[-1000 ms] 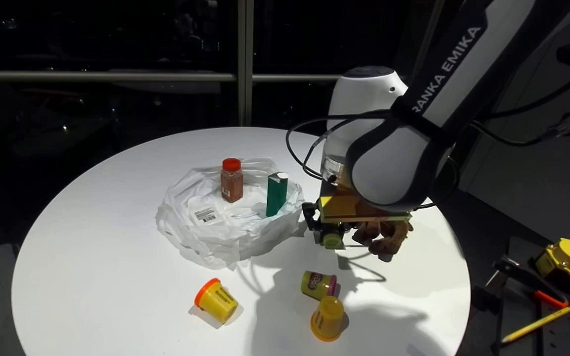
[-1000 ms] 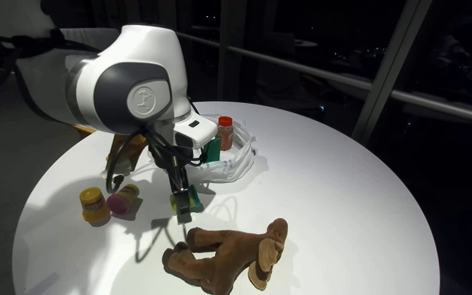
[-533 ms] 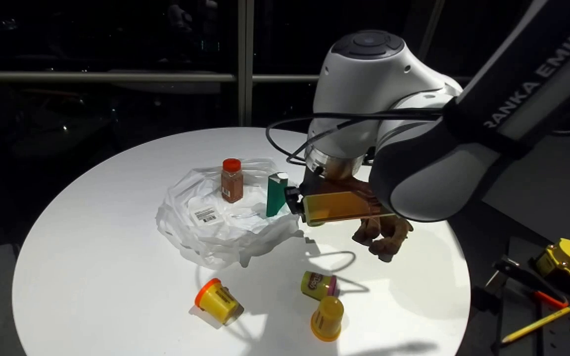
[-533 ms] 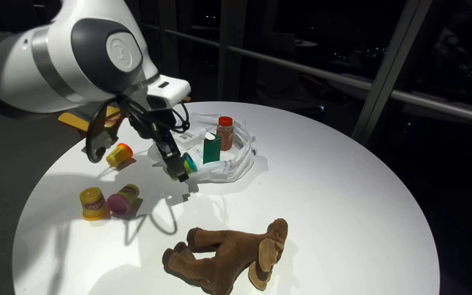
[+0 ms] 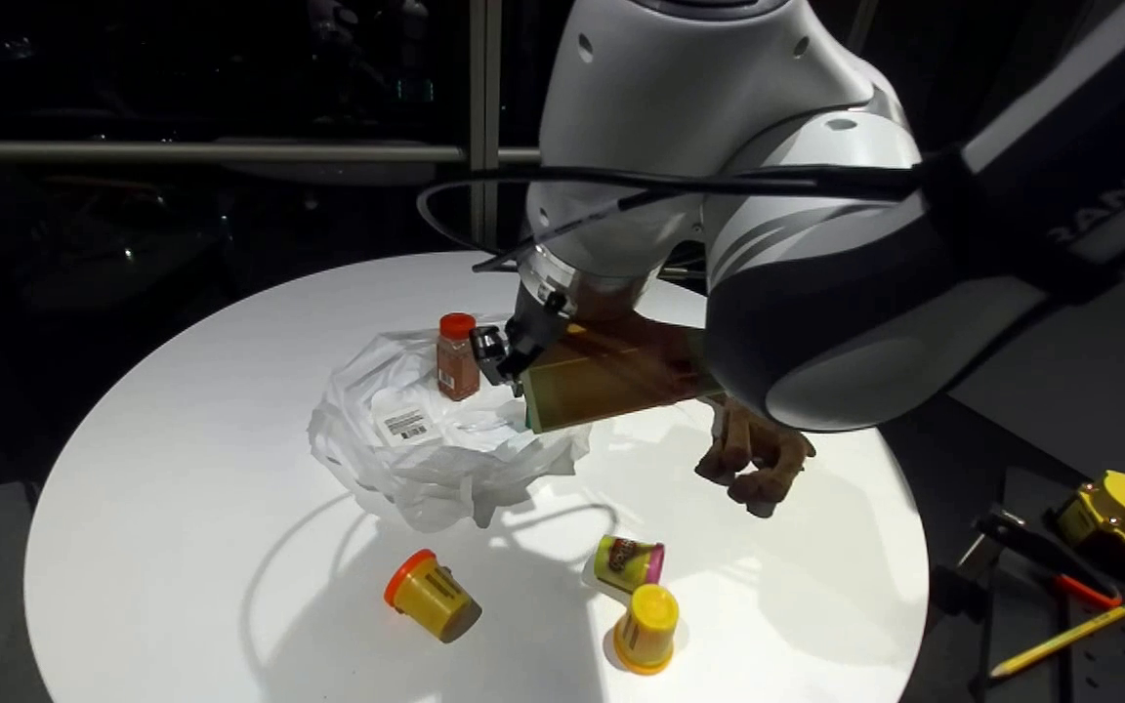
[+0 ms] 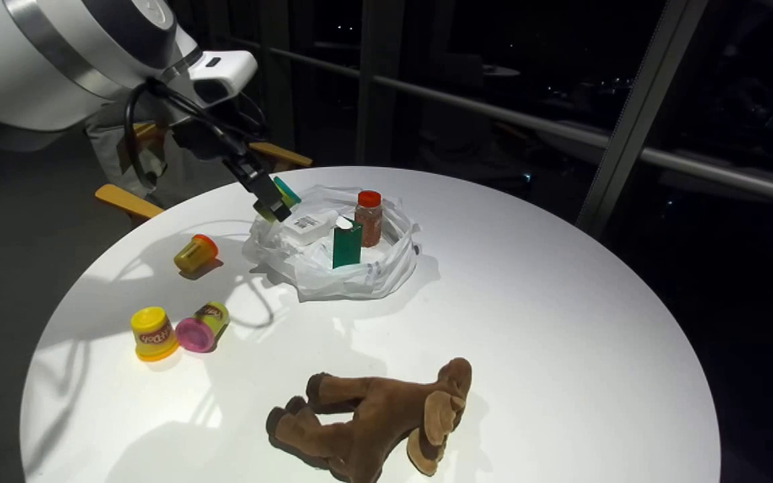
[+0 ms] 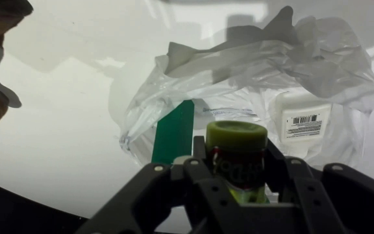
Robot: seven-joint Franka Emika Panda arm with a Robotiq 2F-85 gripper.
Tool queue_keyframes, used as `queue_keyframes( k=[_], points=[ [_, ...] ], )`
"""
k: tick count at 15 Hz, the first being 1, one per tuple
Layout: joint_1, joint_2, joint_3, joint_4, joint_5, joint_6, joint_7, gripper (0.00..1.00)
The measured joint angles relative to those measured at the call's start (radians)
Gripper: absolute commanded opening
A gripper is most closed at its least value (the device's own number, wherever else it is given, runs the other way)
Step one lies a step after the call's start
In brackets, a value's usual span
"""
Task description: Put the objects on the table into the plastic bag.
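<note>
Ok, claw (image 7: 235, 146) clamped on Play-Doh tub (image 7: 239, 162) (w/ teal lid (image 6: 288, 190)) above plastic bag (image 6: 326, 285); in an exterior view, plush moose (image 6: 386, 416) near, 3 other tubs (image 6: 153, 335) at left.

A pincer (image 6: 276, 204) clutches a teal-lidded tub (image 6: 286, 190) above a plastic bag (image 6: 326, 284) on a round white table (image 6: 547, 335).
</note>
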Motion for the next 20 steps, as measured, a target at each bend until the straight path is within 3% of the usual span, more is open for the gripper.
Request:
queue_keyframes(
  k=[4,7,8,9,13,20],
  points=[
    [-0.098,0.063,0.050,0.071,0.027,0.049,-0.085,0.18],
    [-0.248,0.112,0.173,0.149,0.089,0.078,-0.198,0.18],
    [-0.296,0.127,0.217,0.180,0.109,0.078,-0.235,0.68],
    [-0.342,0.142,0.262,0.212,0.125,0.078,-0.271,0.69],
    [-0.463,0.186,0.385,0.303,0.162,0.078,-0.384,0.98],
    [-0.484,0.180,0.445,0.320,0.238,0.033,-0.440,1.00]
  ],
)
